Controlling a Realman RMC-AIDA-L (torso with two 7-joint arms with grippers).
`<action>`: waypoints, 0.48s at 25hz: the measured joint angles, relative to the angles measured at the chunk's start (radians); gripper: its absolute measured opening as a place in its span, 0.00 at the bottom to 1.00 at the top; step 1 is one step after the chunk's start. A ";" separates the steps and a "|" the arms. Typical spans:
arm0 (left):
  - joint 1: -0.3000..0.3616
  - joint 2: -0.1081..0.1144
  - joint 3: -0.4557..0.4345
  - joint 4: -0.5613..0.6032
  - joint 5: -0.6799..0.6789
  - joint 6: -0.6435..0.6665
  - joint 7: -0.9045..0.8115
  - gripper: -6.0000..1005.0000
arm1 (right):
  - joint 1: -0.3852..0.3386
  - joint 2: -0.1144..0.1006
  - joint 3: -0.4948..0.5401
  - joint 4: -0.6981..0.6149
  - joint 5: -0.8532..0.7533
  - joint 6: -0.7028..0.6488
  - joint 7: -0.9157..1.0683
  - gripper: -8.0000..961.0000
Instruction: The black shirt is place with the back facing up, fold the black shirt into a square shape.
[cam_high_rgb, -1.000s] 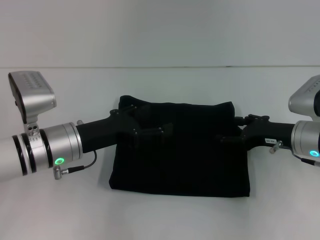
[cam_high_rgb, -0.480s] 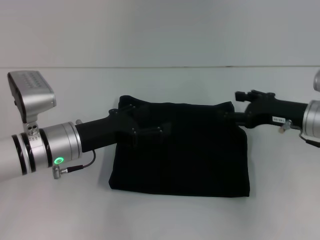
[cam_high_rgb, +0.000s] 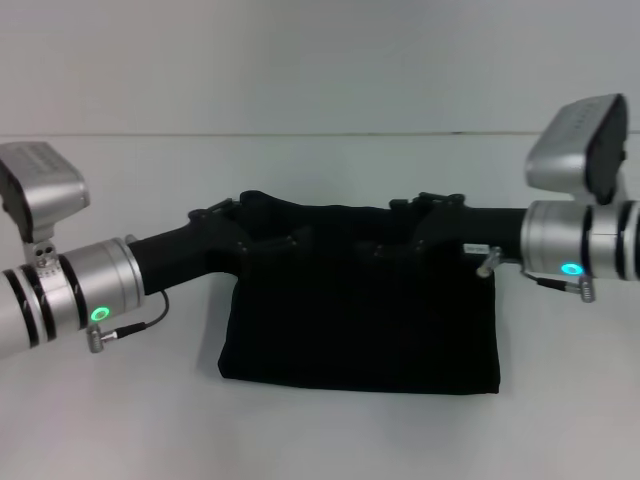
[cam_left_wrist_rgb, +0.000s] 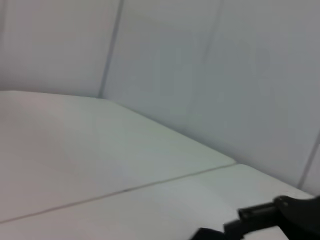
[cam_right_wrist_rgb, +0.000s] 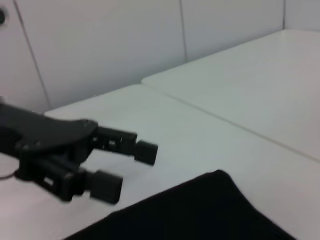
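Lying flat on the white table (cam_high_rgb: 120, 420), the black shirt (cam_high_rgb: 360, 310) is folded into a compact block, wider than it is deep, with a fairly straight near edge and a slightly rumpled far edge. It sits roughly midway between the two arms, and both arms reach in over its far half.

The left gripper (cam_high_rgb: 280, 238) comes in from the shirt's left side and sits over the shirt's far-left corner. In the head view its black body merges with the cloth. The right wrist view shows it more plainly: the left gripper (cam_right_wrist_rgb: 125, 167) has its two fingers (cam_right_wrist_rgb: 146, 151) spread with a clear gap between them and nothing held in that gap. In that view it stands just beside a corner of the shirt (cam_right_wrist_rgb: 200, 212), over bare table.

The right gripper (cam_high_rgb: 395, 230) comes in from the shirt's right side and sits over the far edge, a little right of the shirt's middle. It is black against black cloth, but its pincer is wide open and not gripping fabric. The left wrist view catches only a dark piece of gripper (cam_left_wrist_rgb: 280, 215) at the edge of the picture.

Beyond the shirt's far edge the table runs on to a pale wall (cam_high_rgb: 300, 60).
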 joint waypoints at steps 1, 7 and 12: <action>0.003 0.001 -0.007 0.000 0.000 -0.006 0.000 0.87 | 0.009 0.001 -0.009 0.013 0.000 0.012 -0.004 0.98; 0.018 0.009 -0.056 0.002 0.000 -0.019 0.002 0.86 | 0.045 0.002 -0.052 0.078 0.001 0.104 -0.017 0.98; 0.019 0.010 -0.064 0.003 0.000 -0.020 0.003 0.86 | 0.061 0.007 -0.101 0.105 0.001 0.157 -0.018 0.98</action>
